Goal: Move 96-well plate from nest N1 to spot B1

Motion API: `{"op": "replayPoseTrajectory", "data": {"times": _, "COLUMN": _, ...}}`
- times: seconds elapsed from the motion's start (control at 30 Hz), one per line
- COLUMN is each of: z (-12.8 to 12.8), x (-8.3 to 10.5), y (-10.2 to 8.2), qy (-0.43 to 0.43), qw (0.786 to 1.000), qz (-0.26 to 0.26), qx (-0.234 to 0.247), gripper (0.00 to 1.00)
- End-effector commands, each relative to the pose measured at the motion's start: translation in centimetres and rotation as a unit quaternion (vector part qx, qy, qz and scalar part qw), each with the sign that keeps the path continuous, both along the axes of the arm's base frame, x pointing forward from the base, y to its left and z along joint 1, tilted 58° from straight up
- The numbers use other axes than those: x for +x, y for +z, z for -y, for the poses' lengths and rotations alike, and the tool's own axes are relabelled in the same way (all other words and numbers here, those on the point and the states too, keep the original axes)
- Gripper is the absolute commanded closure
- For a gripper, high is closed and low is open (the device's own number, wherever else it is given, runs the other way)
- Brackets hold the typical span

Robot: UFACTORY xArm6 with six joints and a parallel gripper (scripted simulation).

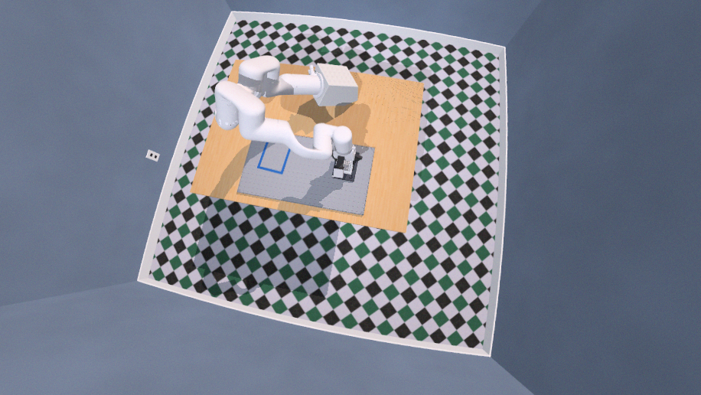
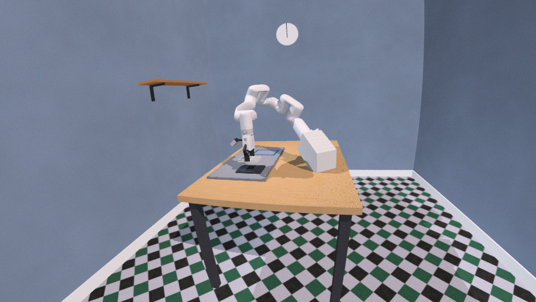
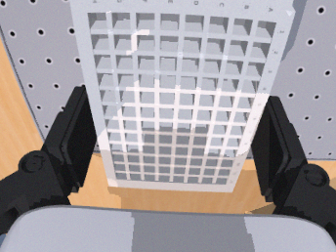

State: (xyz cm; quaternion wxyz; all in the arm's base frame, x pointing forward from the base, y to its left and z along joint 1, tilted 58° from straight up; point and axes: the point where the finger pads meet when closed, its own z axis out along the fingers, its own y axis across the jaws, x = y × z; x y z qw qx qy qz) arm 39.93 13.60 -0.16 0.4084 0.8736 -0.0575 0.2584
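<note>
The white 96-well plate (image 3: 179, 89) is between my gripper's (image 3: 175, 141) black fingers, which are shut on its two long sides. In the top and exterior views the plate (image 2: 250, 157) hangs level, a little above the black plate nest N1 (image 2: 249, 169) at the near end of the grey deck (image 2: 245, 165). From above, the plate (image 1: 343, 165) covers most of the nest at the deck's right side. The blue taped outline B1 (image 1: 273, 158) lies empty at the deck's left side, and in the side view (image 2: 267, 152) it is at the far end.
A large white block (image 1: 336, 84) at the arm's base stands on the wooden table behind the deck, and it also shows in the side view (image 2: 316, 150). The arm's elbow (image 1: 245, 112) reaches over the table's left part.
</note>
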Motion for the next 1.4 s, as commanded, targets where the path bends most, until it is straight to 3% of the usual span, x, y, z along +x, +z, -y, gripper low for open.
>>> {"op": "replayPoseTrajectory", "data": {"times": 0.0, "z": -0.6, "x": -0.2, "y": 0.4, "qy": 0.001, "qw": 1.000, "qz": 0.001, "qx": 0.001, "gripper": 1.00}}
{"op": "replayPoseTrajectory", "data": {"times": 0.9, "z": -2.1, "x": -1.0, "y": 1.4, "qy": 0.001, "qw": 1.000, "qz": 0.001, "qx": 0.001, "gripper": 1.00}}
{"op": "replayPoseTrajectory", "data": {"times": 0.97, "z": -1.6, "x": -1.2, "y": 1.9, "qy": -0.017, "qw": 0.999, "qz": 0.025, "qx": 0.015, "gripper": 1.00}}
{"op": "replayPoseTrajectory", "data": {"times": 1.37, "z": 0.6, "x": -2.1, "y": 4.2, "qy": -0.017, "qw": 0.999, "qz": 0.026, "qx": 0.015, "gripper": 1.00}}
